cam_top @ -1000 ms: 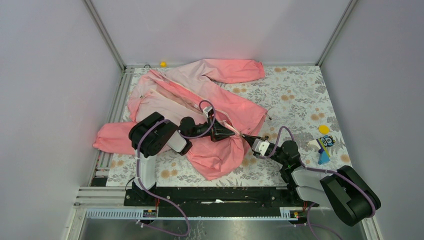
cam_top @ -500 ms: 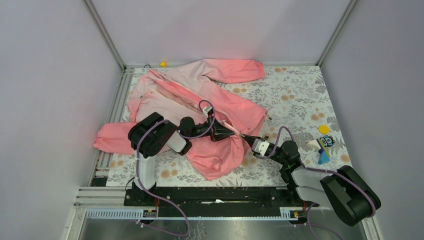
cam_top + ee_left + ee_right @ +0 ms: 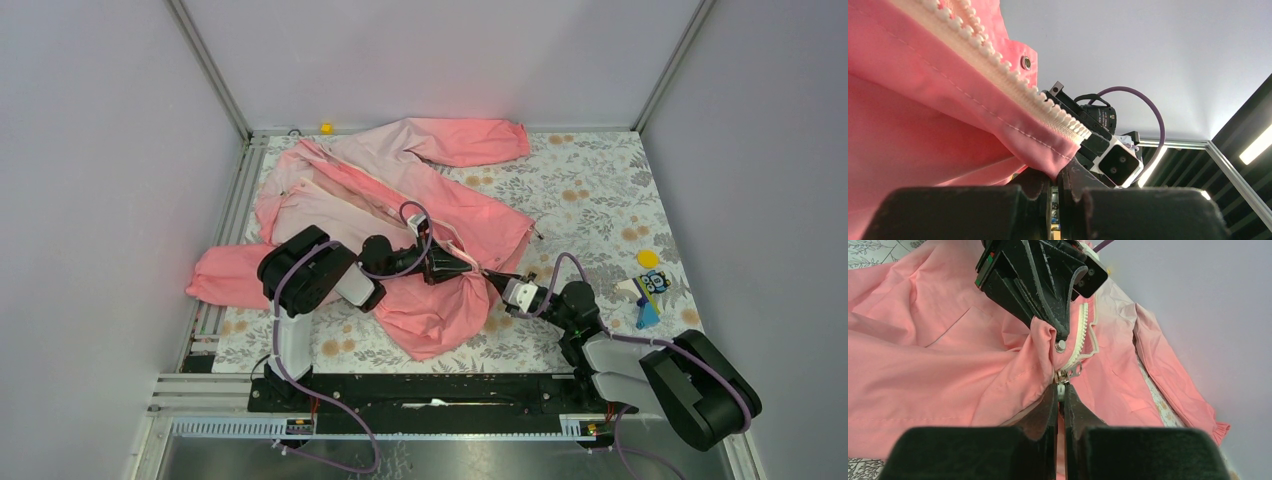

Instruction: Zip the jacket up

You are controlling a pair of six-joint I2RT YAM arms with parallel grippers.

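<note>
- Top view: jacket [image 3: 440,200] sprawls over the left and centre of the desk [image 3: 590,190], with one sleeve at upper centre and one at the left edge. Left claw [image 3: 464,266] and right claw [image 3: 490,274] meet tip to tip at the hem, just right of centre.
- Left wrist view: the left claw, bottom centre, is clamped shut on the hem corner. Zipper [image 3: 1018,81] teeth run off to the upper left.
- Right wrist view: the right claw, lower centre, is closed on the zipper's bottom end at the slider [image 3: 1068,374]. Can't tell if it has the pull or only the tape. The left claw pinches fabric directly above it.
- Risk: the claws are nearly touching, so any misaimed move bumps them together.
- Risk: if the right claw has tape rather than the pull, the slider won't travel and the whole jacket drags.
- Risk: thin fabric bunched at the slider could jam in the teeth, or the hem could slip from the left claw under tension.
- Vs earlier frames: no real change in the top view. Both claws stay clamped and the jacket hasn't shifted.
</note>
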